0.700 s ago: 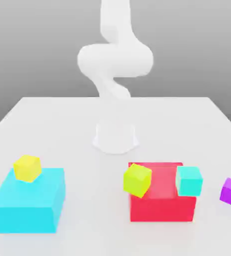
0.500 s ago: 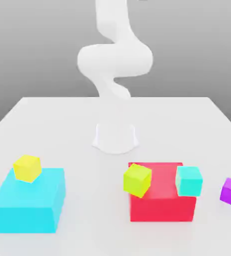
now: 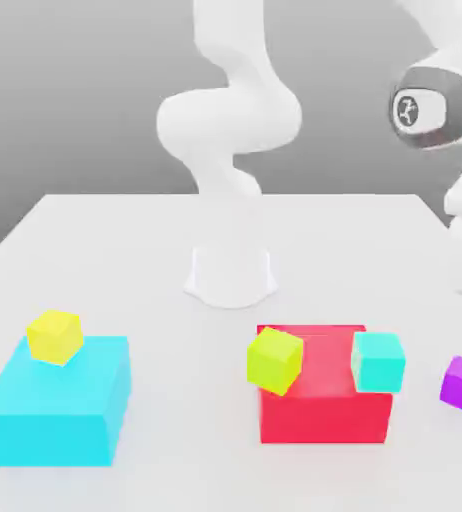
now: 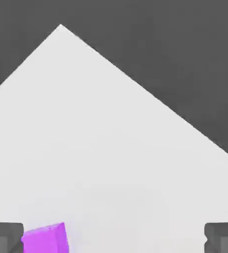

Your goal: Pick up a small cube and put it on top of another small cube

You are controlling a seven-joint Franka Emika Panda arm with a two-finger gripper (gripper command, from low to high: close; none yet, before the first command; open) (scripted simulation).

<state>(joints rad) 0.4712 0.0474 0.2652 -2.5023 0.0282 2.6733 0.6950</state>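
The gripper (image 4: pixel 114 238) is hovering with its fingers spread wide and empty; the small purple cube (image 4: pixel 44 240) is lying nearer one fingertip (image 4: pixel 5 238) than the other.

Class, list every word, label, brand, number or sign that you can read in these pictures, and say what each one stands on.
No word, brand or number can be read.
One small sign, a pale mark inside a dark oval, stands on the rounded joint of the robot arm; it is too small to make out.
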